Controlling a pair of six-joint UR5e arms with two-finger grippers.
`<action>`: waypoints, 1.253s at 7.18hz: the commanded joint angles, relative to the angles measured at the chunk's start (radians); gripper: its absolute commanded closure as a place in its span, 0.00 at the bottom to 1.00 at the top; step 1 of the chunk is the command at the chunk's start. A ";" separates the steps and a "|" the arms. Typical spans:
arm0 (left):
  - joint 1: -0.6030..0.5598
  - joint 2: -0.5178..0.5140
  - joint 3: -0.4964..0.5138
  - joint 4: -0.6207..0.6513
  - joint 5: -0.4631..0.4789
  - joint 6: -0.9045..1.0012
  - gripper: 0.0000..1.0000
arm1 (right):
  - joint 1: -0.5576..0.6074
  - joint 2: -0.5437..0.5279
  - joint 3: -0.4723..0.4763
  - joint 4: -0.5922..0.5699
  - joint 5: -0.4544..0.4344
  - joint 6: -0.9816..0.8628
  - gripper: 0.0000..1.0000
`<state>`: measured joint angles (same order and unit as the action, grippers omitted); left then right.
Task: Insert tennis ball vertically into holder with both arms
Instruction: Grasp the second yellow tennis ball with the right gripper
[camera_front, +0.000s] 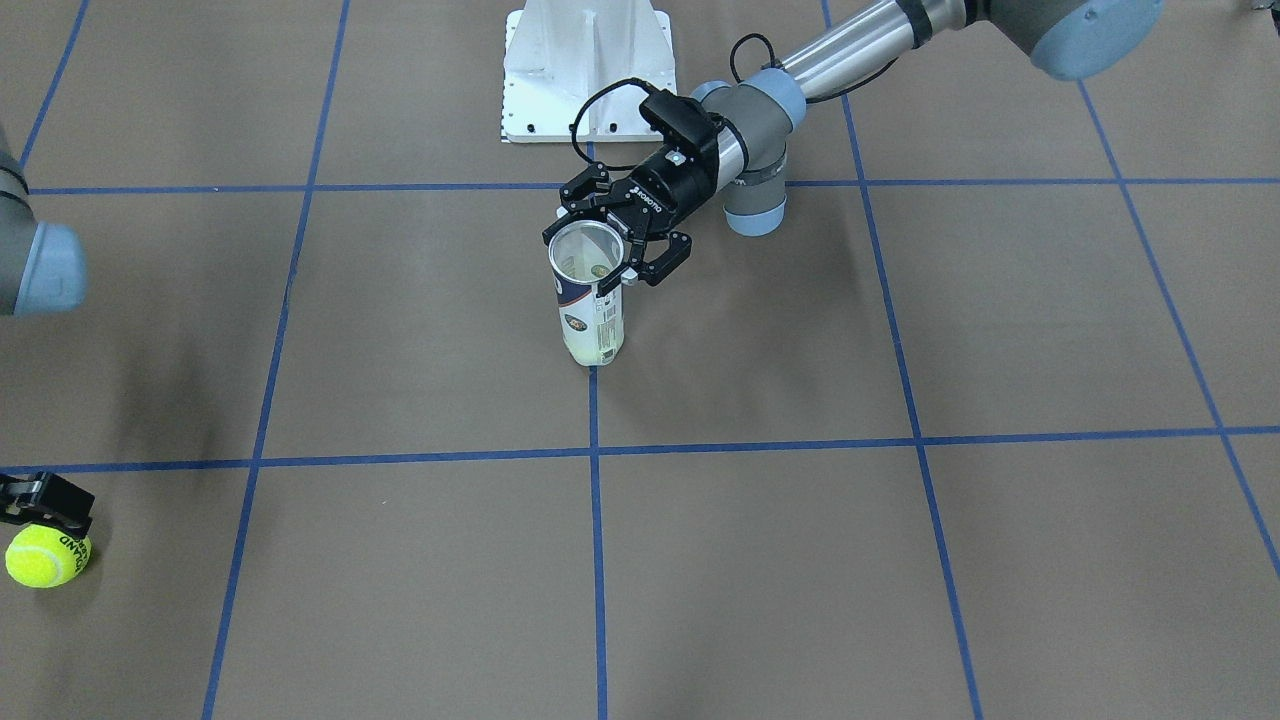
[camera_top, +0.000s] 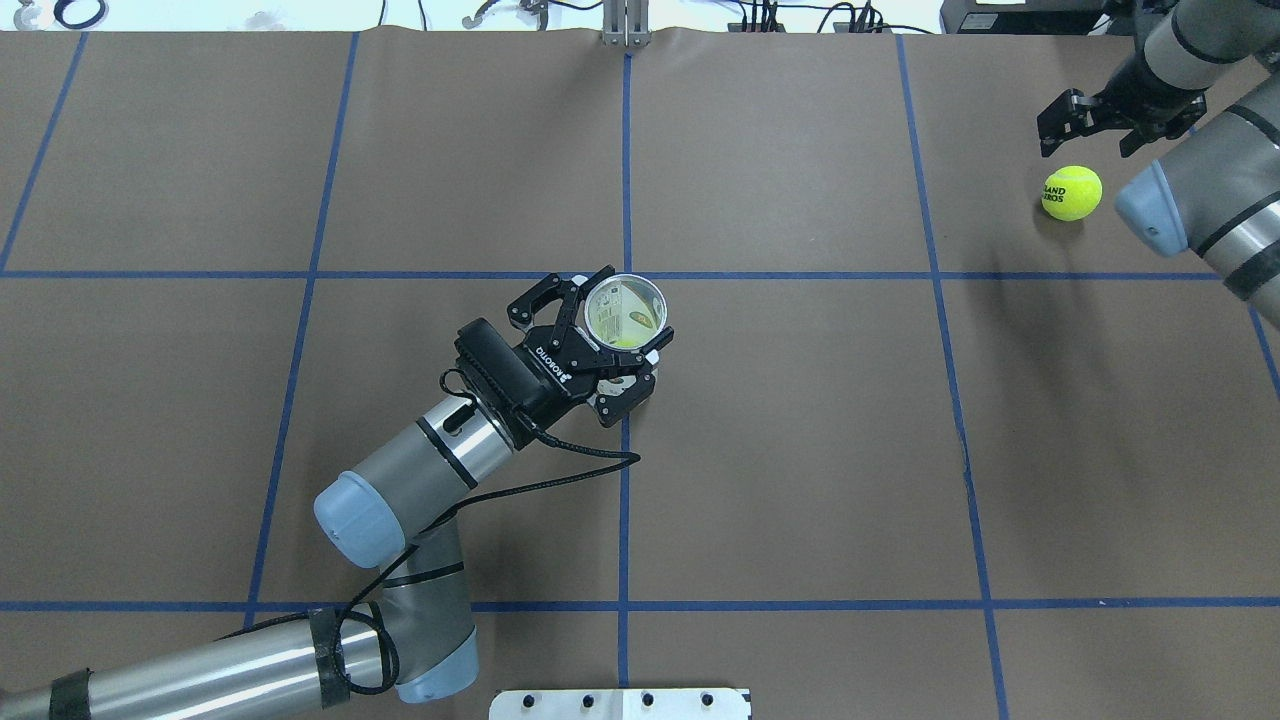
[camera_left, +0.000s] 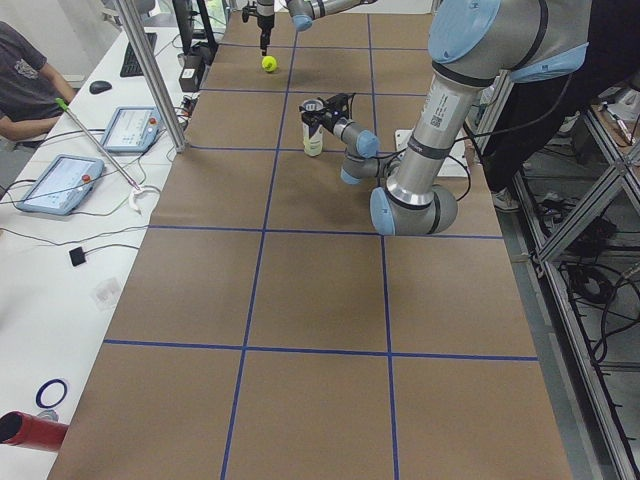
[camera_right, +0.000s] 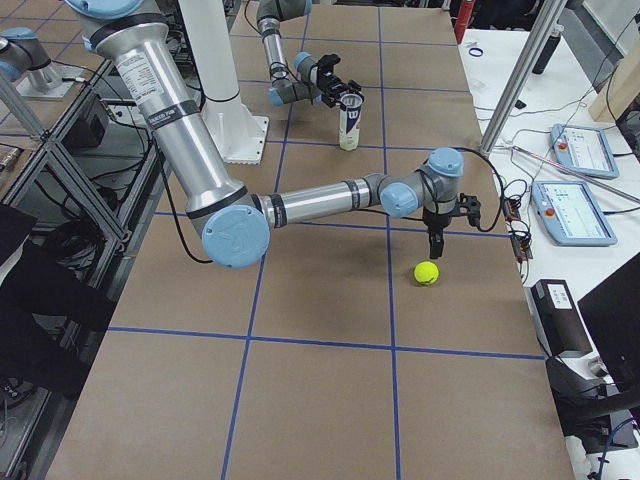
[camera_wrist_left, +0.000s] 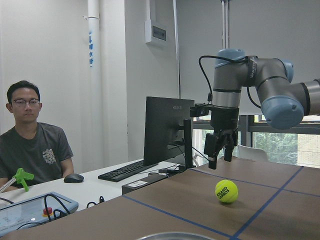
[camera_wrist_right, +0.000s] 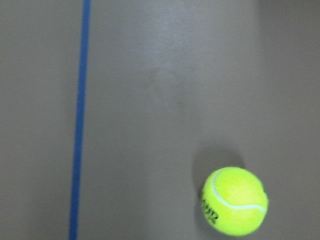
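Nearest the robot, at the middle of the table (camera_top: 800, 450), the left gripper (camera_front: 618, 232) was closed around the upper part of the holder (camera_front: 592, 320). The holder stood upright, its long axis vertical and its silver-rimmed mouth facing up. Well apart from it, toward the far right corner, the tennis ball (camera_top: 1072, 192) lay on the surface. The right gripper (camera_top: 1090, 130) hung above it, fingers spread and holding nothing. The ball sat below and somewhat to one side of those fingers, so the right arm, plainly the nearer, would likely need to centre itself before descending.
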<state>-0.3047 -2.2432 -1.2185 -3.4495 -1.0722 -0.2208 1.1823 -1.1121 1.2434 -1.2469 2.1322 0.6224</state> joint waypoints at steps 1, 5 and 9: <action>-0.001 0.007 0.001 -0.014 0.000 0.000 0.12 | -0.001 -0.008 -0.111 0.128 -0.014 -0.006 0.01; -0.001 0.010 -0.001 -0.016 0.005 0.000 0.12 | -0.035 -0.006 -0.128 0.141 -0.009 -0.006 0.01; -0.001 0.011 -0.001 -0.016 0.005 0.000 0.12 | -0.062 -0.008 -0.134 0.159 -0.012 -0.016 0.11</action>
<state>-0.3051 -2.2322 -1.2195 -3.4652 -1.0677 -0.2203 1.1255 -1.1182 1.1124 -1.1012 2.1209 0.6104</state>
